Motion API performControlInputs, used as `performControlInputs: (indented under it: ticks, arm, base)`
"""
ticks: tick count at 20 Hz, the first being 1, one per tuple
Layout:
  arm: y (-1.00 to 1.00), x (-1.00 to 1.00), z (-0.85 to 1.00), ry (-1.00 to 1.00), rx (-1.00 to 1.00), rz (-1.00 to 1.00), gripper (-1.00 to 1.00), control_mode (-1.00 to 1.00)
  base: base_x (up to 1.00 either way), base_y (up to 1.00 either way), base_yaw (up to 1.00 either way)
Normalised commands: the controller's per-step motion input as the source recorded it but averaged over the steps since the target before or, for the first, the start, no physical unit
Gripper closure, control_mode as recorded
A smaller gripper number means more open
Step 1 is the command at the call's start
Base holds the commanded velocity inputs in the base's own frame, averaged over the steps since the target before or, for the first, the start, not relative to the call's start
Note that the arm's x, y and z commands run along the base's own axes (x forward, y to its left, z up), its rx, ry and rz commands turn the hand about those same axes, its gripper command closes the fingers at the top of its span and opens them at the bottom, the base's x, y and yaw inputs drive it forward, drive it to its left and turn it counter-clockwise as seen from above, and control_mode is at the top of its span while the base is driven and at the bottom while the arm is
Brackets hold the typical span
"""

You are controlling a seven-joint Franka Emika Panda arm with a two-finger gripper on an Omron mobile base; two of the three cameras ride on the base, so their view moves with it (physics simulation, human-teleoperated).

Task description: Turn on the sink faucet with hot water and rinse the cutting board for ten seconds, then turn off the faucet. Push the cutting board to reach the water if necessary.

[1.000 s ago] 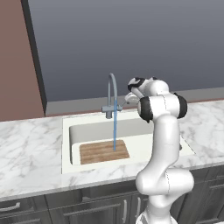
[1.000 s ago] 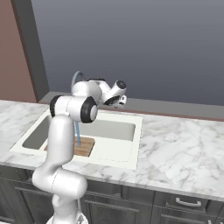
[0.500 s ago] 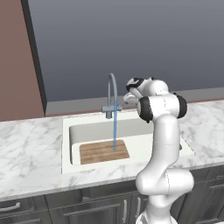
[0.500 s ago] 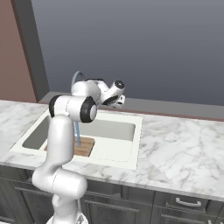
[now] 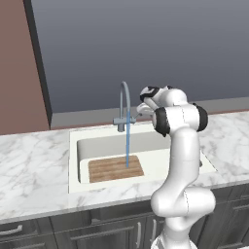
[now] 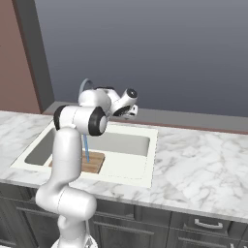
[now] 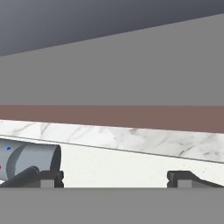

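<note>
Cutting board (image 5: 115, 168) lies flat on the bottom of the sink (image 5: 78, 141), toward the near left of the basin, its long side running left to right. The water (image 5: 128, 143) falls as a thin blue stream from the tip of the faucet (image 5: 124, 104) and lands on the right part of the board; in the right base view the water (image 6: 86, 149) meets the cutting board (image 6: 93, 162) just past the arm's white link. The faucet rises from the far rim of the sink and arches toward the near side. The gripper (image 5: 141, 110) sits just right of the faucet's base, level with its side lever. In the hand view the gripper (image 7: 114, 178) has its two dark fingertips (image 7: 51, 178) spread wide apart, with a grey cylindrical part of the faucet (image 7: 30, 158) beside the left one; contact cannot be told. White marble worktop (image 5: 34, 165) surrounds the sink on both sides.
</note>
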Motion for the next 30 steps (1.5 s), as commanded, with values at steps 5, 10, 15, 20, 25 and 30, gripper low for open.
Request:
performControlInputs:
  ticks: [5,10,15,20,25,30]
  arm:
    - [0.19,-0.06,-0.04,0.00,-0.01,0.00,-1.00,-1.00]
    - [0.28,-0.03,-0.03,0.00,-0.01,0.00,-1.00,-1.00]
    - [0.29,0.00,0.00,0.00,0.00,0.00,-1.00,-1.00]
    - [0.30,0.00,0.00,0.00,-0.01,0.00,-1.00,-1.00]
    - [0.33,0.00,-0.02,0.00,-0.02,0.00,-1.00,-1.00]
    - [0.37,0.00,-0.06,0.00,-0.03,0.00,-1.00,-1.00]
  base:
    - [0.00,0.00,0.00]
    - [0.00,0.00,0.00]
    - [0.00,0.00,0.00]
    - [0.00,0.00,0.00]
    - [0.00,0.00,0.00]
    - [0.00,0.00,0.00]
